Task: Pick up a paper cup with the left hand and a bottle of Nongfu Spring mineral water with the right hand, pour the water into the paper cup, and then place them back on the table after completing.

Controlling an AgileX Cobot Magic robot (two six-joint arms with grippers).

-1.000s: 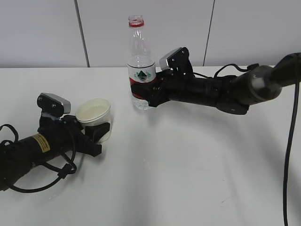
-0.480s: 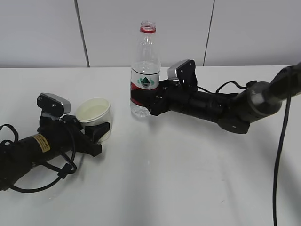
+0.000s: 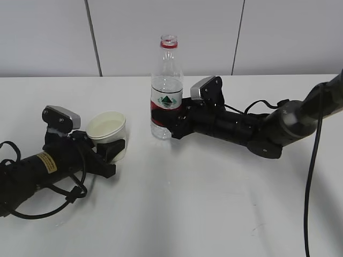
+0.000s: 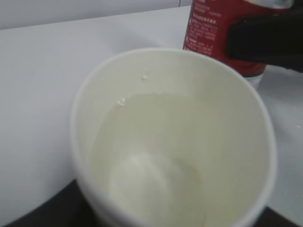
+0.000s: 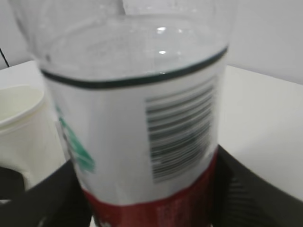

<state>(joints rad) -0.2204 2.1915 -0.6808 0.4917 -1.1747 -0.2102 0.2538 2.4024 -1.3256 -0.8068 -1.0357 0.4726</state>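
A white paper cup [image 3: 108, 133] stands on the white table [image 3: 187, 203] at the left, with clear water [image 4: 156, 142] in it. My left gripper [image 3: 110, 150], on the arm with the yellow label, is shut on the cup low down; the cup fills the left wrist view [image 4: 170, 137]. An uncapped clear bottle [image 3: 166, 91] with a white and red label stands upright right of the cup. My right gripper [image 3: 167, 119] is shut on its red lower band. The bottle fills the right wrist view [image 5: 142, 123], with the cup [image 5: 23, 127] at the left.
A grey panelled wall [image 3: 53, 37] runs behind the table. Black cables [image 3: 316, 160] hang at the right edge and loop by the left arm [image 3: 32, 171].
My right gripper has brought the bottle from a tilt to upright and lowered it toward the table. The left gripper and cup have not moved.
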